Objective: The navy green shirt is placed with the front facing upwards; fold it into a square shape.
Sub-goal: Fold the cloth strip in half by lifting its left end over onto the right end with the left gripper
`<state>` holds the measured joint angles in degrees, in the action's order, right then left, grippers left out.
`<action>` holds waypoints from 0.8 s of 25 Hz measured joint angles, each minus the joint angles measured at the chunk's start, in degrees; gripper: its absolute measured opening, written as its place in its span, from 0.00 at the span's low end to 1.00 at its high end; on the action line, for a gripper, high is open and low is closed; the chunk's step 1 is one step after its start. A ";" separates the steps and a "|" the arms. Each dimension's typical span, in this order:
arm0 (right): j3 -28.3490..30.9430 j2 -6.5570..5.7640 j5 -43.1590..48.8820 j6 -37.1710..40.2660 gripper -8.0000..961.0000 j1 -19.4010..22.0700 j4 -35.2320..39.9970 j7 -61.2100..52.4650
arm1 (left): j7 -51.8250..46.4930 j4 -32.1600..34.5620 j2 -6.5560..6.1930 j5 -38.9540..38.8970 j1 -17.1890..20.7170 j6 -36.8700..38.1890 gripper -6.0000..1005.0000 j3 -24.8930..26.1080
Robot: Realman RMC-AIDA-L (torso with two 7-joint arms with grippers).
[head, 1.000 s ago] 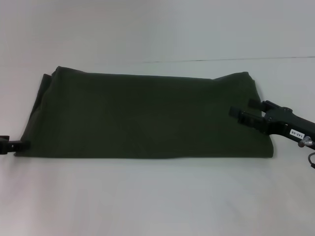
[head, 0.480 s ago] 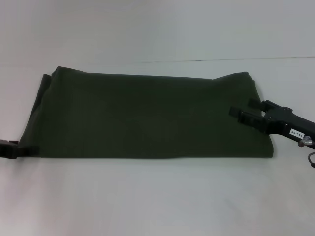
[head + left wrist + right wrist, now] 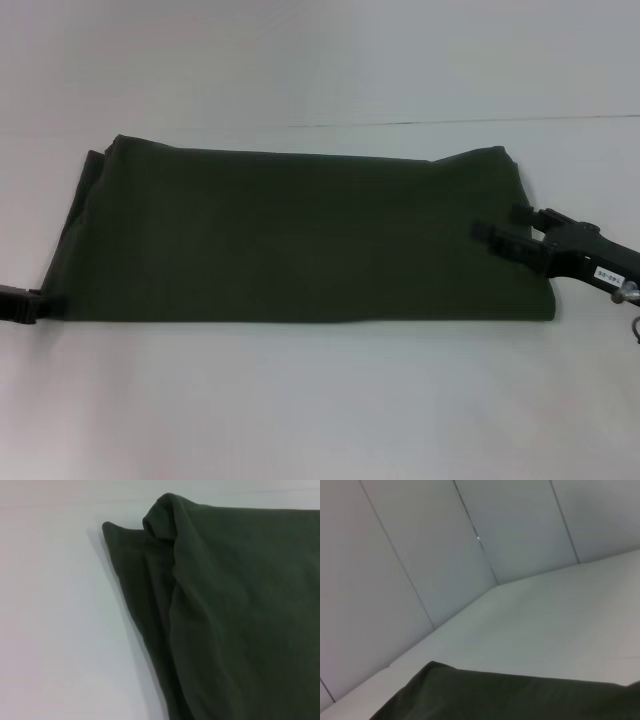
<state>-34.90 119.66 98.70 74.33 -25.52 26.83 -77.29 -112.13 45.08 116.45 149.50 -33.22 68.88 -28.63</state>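
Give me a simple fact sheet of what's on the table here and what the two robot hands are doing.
item: navy green shirt, already folded into a wide band, print not visible
surface: white table
left gripper: at the shirt's near left corner, by the frame edge
right gripper: open, fingers over the shirt's right end
shape: longer than a square

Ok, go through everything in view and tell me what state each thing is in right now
navy green shirt: folded into a wide band, flat on the table, print hidden.
right gripper: jaws open, over the shirt's right end.
left gripper: at the shirt's near-left corner.
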 joint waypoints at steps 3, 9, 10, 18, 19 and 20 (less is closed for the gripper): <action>0.00 -0.51 0.18 0.39 0.95 1.72 1.04 -0.53 | 0.18 0.02 0.00 -0.14 -0.11 0.19 0.30 -0.02; 0.65 -2.23 1.62 -0.28 0.95 6.90 2.58 -2.92 | 0.30 0.28 0.03 -0.62 -0.26 1.04 0.03 0.13; 0.71 -2.30 1.92 -0.48 0.95 7.23 2.51 -2.93 | 0.32 0.36 0.04 -0.77 -0.27 1.37 0.02 0.18; 0.32 -1.09 4.94 -3.55 0.95 7.45 2.16 -2.97 | 1.46 1.91 0.45 -5.28 0.91 4.81 0.01 0.64; 0.26 -0.81 5.24 -4.04 0.95 7.12 2.12 -3.02 | 1.54 2.09 0.46 -5.65 0.98 5.08 0.01 0.66; 0.24 -0.54 5.59 -4.53 0.95 6.78 2.11 -3.17 | 1.69 2.47 0.50 -6.26 1.09 5.78 0.00 0.70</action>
<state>-34.66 119.13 104.29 69.80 -18.74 28.94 -80.45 -110.45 47.55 116.96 143.24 -32.13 74.66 -27.92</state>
